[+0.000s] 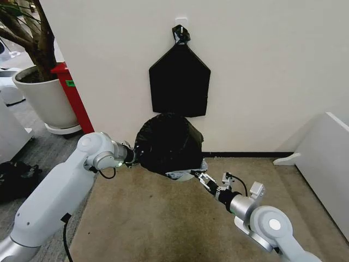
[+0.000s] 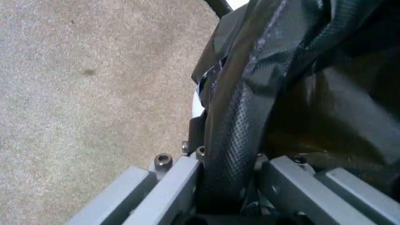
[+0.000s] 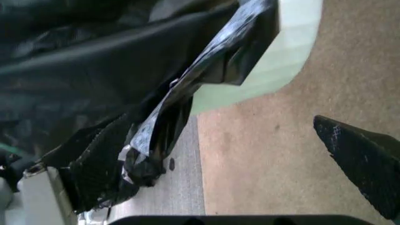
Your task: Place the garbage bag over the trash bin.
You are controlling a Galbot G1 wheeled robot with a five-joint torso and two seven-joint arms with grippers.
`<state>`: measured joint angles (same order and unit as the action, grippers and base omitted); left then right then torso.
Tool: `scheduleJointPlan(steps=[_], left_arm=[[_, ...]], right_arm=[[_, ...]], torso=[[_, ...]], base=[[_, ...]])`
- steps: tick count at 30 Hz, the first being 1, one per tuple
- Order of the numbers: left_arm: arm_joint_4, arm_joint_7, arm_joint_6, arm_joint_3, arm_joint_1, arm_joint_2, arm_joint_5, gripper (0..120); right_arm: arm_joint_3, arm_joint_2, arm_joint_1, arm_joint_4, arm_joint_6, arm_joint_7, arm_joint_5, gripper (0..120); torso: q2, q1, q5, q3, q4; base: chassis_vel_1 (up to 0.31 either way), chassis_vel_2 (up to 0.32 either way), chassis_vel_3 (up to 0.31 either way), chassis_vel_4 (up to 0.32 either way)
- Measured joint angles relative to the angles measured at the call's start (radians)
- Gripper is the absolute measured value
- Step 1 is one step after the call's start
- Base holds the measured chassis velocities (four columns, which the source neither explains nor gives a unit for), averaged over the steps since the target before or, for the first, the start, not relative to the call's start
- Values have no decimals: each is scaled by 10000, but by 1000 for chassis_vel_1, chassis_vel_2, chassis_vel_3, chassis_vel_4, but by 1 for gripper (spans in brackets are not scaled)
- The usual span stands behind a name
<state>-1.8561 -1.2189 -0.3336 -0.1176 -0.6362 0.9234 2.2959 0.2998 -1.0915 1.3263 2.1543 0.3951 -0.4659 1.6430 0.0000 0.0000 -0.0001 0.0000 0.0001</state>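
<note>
Garbage bag (image 1: 168,143), head view: glossy black film draping over trash bin (image 1: 185,176) by the wall, on beige carpet (image 1: 163,218); only a pale sliver of bin showing under the bag's lower edge. Flat black house-shaped bundle (image 1: 179,81) hanging from wall hook just above. Left gripper (image 1: 133,155) gripping bag's left side; right gripper (image 1: 197,176) reaching in at lower right edge. Plant pot (image 1: 46,101) standing well apart at far left.

Left wrist view: textured black strip of wrinkled bag (image 2: 325,93) film gripped between grey fingers; jaws closed on it.

Right wrist view: one finger (image 3: 93,164) wrapped in bag film (image 3: 112,70), other finger (image 3: 366,161) standing well apart over carpet, i.e. jaws wide. Pale greenish bin base (image 3: 281,56) showing beside bag edge.
</note>
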Motion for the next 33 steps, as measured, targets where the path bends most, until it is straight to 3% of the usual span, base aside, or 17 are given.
scheduleJointPlan(steps=[13,33], left_arm=[[-227,11,119,30,-62,-29,-70,0],[-840,13,318,61,-163,-234,-115,0]], right_arm=[[-295,-165,-63,-156,212,-172,-253,100],[-899,-597,-535,-1637,8,120,-1956,100]], torso=[[0,0,0,0,-1],[0,0,0,0,-1]], base=[[0,0,0,0],[0,0,0,0]])
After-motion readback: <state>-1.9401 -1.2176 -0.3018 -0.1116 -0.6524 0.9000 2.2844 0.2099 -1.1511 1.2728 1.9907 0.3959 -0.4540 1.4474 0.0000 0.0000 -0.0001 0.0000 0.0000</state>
